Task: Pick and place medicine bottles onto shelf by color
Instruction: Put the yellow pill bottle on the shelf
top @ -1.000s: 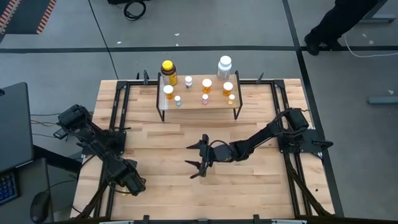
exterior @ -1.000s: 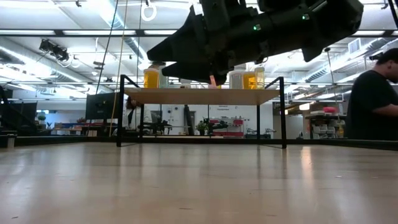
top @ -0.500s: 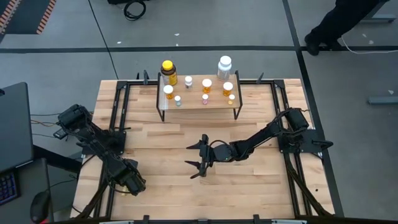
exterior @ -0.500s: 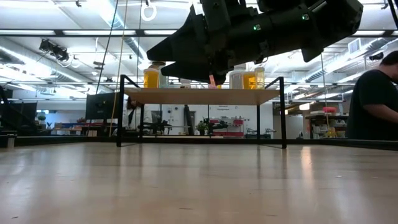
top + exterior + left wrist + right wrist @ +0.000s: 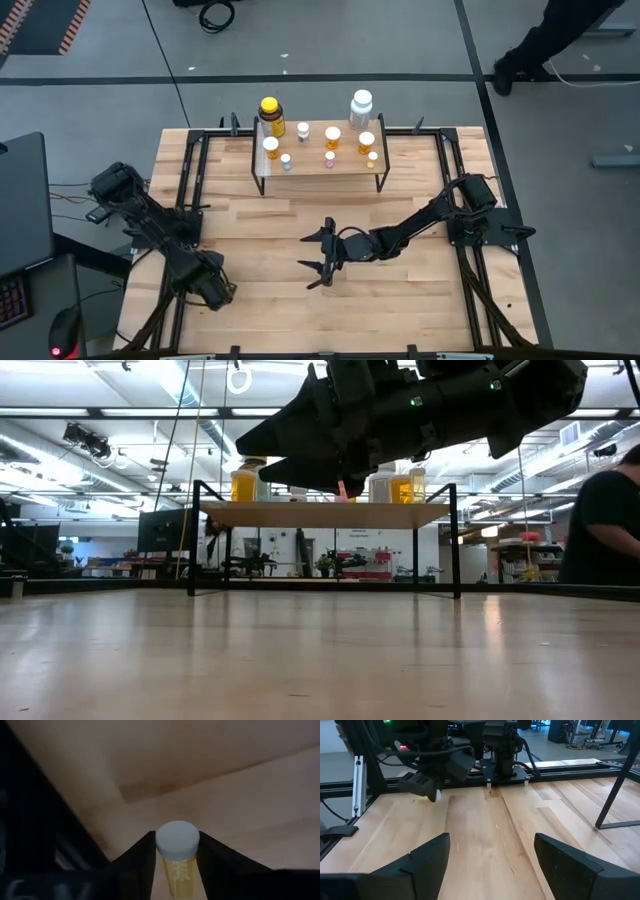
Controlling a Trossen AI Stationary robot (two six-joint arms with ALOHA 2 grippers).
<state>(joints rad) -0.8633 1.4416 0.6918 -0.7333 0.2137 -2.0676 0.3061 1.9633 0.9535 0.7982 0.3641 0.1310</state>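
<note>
The left gripper sits low at the lower left of the high view, arm folded back, fingers clamped on an orange white-capped vial, while the right gripper reaches to the frame's centre, fingers spread wide, arm stretched low.

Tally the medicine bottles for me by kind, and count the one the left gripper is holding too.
Big bottles: 2, yellow bottle and white bottle
Orange vials: 4, three on the shelf at and, plus the held vial in the left gripper
Small white vial: 1
Tiny vials: 3, teal vial, pink vial, yellow vial
Total: 10
</note>
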